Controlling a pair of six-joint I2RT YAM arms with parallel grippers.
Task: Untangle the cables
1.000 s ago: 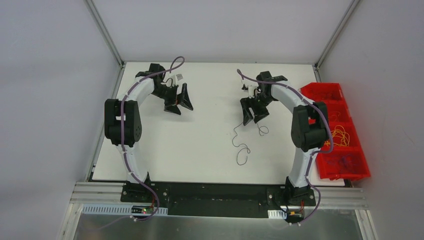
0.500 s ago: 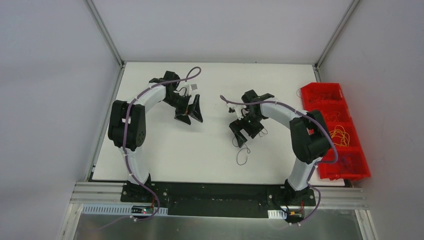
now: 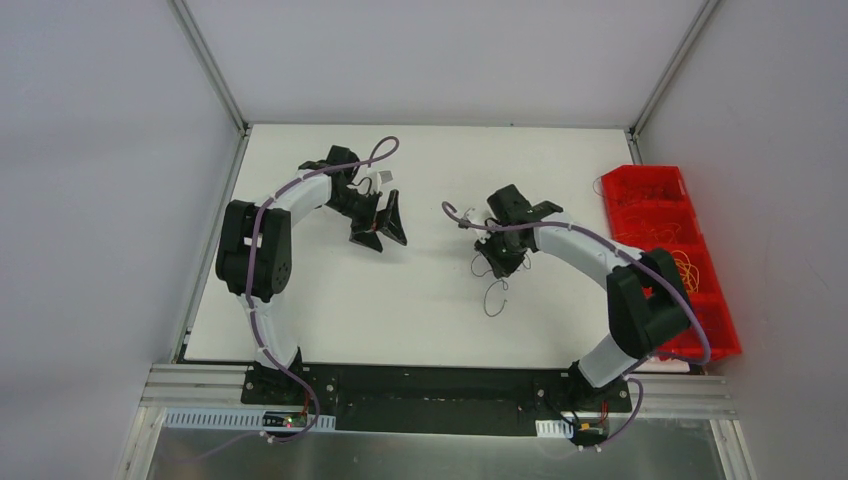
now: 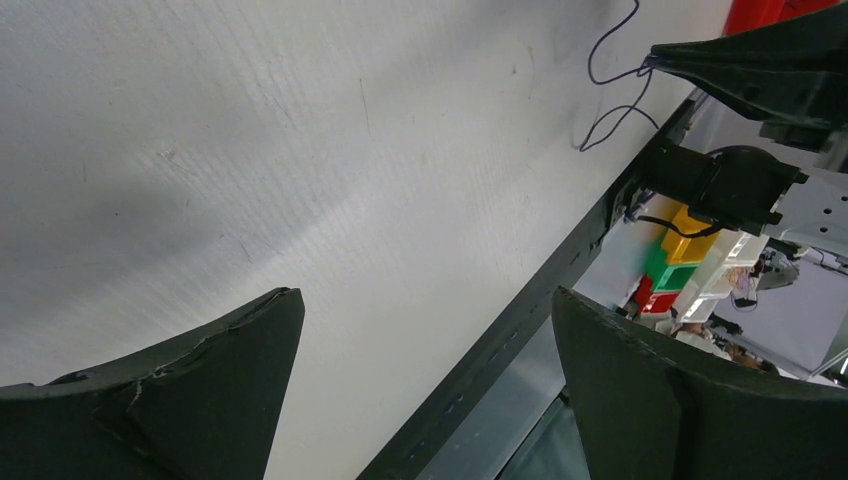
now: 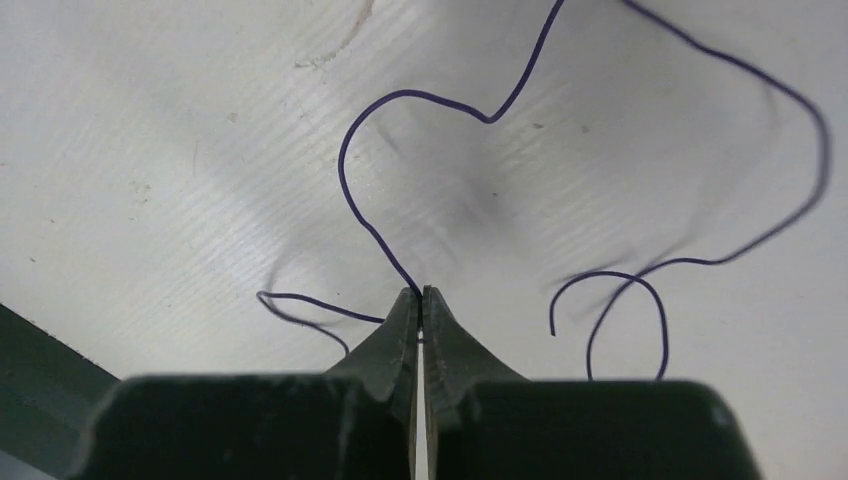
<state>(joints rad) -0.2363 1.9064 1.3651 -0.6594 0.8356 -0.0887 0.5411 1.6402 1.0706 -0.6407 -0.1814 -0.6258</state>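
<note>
White table [image 3: 430, 310]; R gripper [image 5: 421, 292] low, tight on purple cable [image 5: 342, 165]

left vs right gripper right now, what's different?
Jaws: the left gripper is spread wide open; the right gripper is shut tip to tip.
Load: the left gripper has only bare white table between its fingers; the right gripper pinches the thin purple cable.
Place: the left gripper sits well clear of that cable; the right gripper is right on it.
Shared: both have black fingers, pointing at the table.
</note>
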